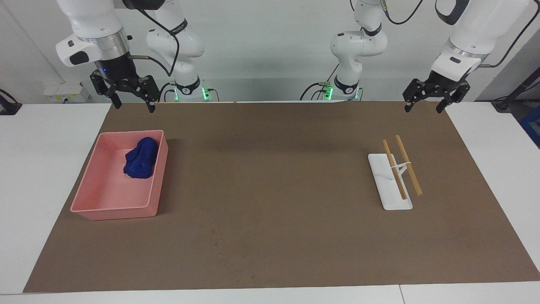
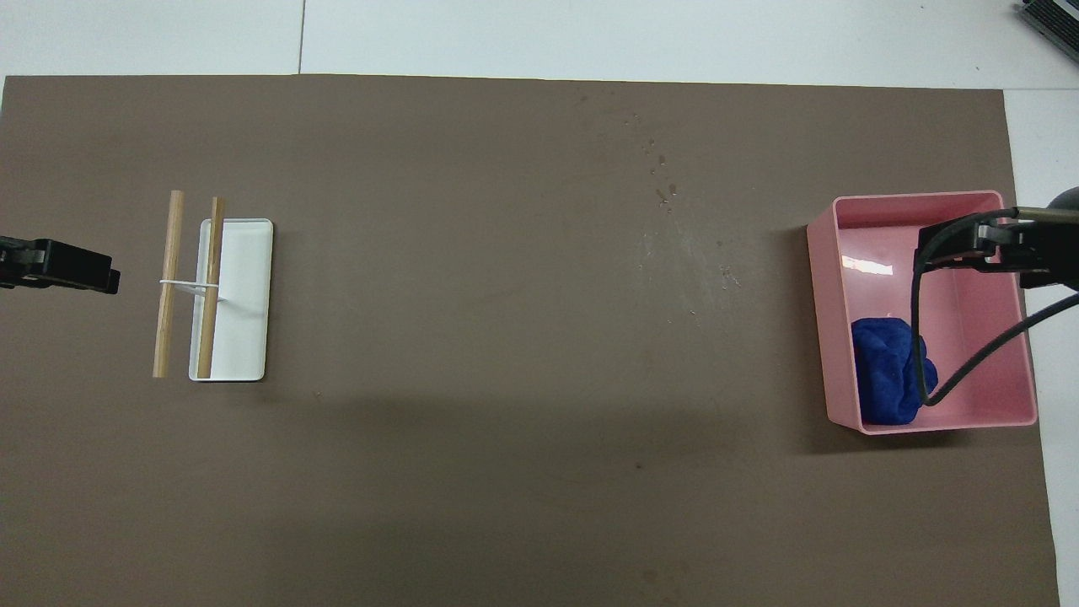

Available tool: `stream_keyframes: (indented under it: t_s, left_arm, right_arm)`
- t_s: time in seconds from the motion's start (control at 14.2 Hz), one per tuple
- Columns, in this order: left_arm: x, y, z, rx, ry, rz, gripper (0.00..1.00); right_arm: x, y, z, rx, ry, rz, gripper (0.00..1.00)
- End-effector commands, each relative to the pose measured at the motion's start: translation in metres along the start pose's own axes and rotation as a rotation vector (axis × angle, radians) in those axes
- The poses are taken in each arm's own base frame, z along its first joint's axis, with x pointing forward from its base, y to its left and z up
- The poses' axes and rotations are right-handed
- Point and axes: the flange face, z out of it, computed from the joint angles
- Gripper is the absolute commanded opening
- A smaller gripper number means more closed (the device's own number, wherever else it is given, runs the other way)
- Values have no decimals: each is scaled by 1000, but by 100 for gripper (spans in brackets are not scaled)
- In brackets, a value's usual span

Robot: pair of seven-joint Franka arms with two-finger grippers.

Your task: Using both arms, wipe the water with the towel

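Blue towel (image 1: 141, 158) wadded in pink tub (image 1: 90, 185). Right gripper (image 1: 131, 103) and left gripper (image 1: 424, 106) hang raised, fingers spread, empty. Water specks (image 2: 666, 196) mid-mat.

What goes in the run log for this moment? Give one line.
towel: wadded in pink tub | water: unwiped on mat | left pincer: open, raised, empty | right pincer: open, raised, empty
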Motion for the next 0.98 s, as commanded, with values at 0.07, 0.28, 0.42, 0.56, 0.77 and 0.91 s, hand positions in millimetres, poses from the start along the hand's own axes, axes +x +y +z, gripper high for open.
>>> stream_keyframes:
  t_s: [0.07, 0.28, 0.42, 0.56, 0.77, 0.91]
  left_arm:
    - [-8, 0, -1, 18, -9, 12, 100]
    - [-8, 0, -1, 18, -9, 12, 100]
    - [-8, 0, -1, 18, -9, 11, 100]
    - [-8, 0, -1, 18, -9, 11, 100]
    - [-8, 0, -1, 18, -9, 11, 100]
    - [-8, 0, -1, 18, -10, 12, 100]
  right_arm:
    - [1, 15, -2, -2, -26, 25, 100]
    - [0, 18, 0, -1, -34, 28, 100]
    - [-1, 15, 0, -2, -44, 21, 100]
    - [-1, 19, 1, -1, -47, 29, 100]
    - [0, 26, 5, -3, -57, 39, 100]
    - [-1, 25, 8, -7, -69, 1, 100]
